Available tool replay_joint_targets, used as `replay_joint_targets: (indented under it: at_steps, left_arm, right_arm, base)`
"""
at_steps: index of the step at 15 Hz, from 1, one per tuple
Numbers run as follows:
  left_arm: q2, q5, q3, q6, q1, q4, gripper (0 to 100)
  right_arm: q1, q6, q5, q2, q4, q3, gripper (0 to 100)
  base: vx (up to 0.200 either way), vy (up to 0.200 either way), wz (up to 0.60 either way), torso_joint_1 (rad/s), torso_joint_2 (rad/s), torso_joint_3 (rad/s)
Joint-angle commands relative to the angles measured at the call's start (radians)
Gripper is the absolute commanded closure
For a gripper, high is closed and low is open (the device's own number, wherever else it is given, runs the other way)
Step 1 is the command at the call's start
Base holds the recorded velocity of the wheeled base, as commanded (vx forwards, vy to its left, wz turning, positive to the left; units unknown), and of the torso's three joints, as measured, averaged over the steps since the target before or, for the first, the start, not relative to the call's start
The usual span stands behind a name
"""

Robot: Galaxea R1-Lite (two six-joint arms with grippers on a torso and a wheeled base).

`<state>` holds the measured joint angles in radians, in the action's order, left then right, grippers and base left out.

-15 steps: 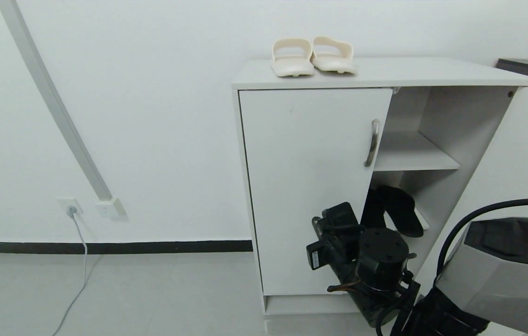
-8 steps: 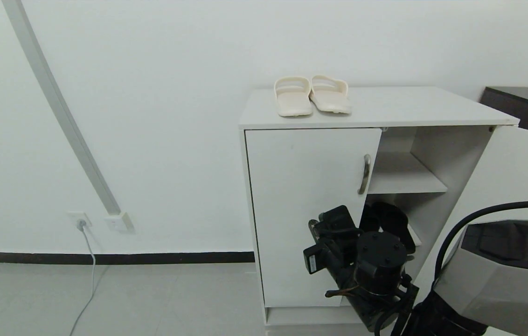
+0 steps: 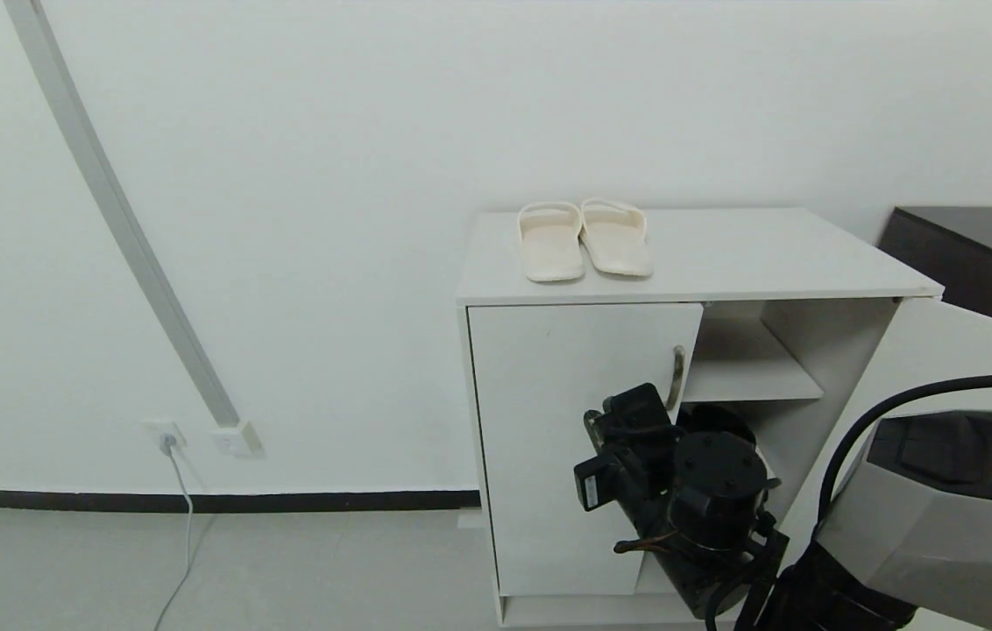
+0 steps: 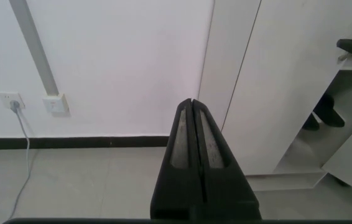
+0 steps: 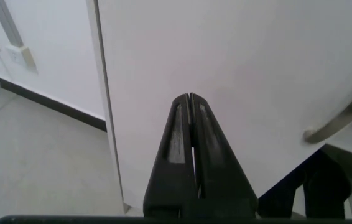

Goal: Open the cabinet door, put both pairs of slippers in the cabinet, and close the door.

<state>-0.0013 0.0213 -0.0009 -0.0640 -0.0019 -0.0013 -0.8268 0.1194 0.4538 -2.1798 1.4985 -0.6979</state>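
Since a second ago the head camera has risen. The whole scene sits lower in its view and more of the cabinet [image 3: 750, 254] top shows, while the things keep their places. On the left a socket [image 3: 165, 432] sits low on the wall. The left gripper [image 4: 193, 134] is pressed shut on nothing and points at the wall beside the cabinet. The left door [image 3: 566, 421] is closed. Pale slippers [image 3: 584, 241] lie side by side on the top, near its left end. The right gripper [image 5: 190, 130] is likewise closed and empty, close before the left door near its handle [image 3: 677, 377]. Black slippers [image 4: 325, 112] lie inside, in the lower part of the open right half. The right door [image 3: 952, 350] stands swung out.
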Motion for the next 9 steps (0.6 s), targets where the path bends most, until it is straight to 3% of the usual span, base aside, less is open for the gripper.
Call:
replay_joint_targets:
  at_steps: [1,9]
  left_arm:
    - [0.001,0.000,0.001,0.000,0.000,0.000,100]
    - [0.001,-0.001,-0.001,0.000,0.000,0.000,100]
  right_arm:
    - [0.000,0.000,0.000,-0.002,0.000,0.000,100]
    - [0.000,-0.001,0.000,-0.002,0.006,0.005,100]
  base:
    - [0.000,0.000,0.00,0.188,-0.51,-0.305]
    - [0.000,0.000,0.00,0.223,-0.53,-0.319]
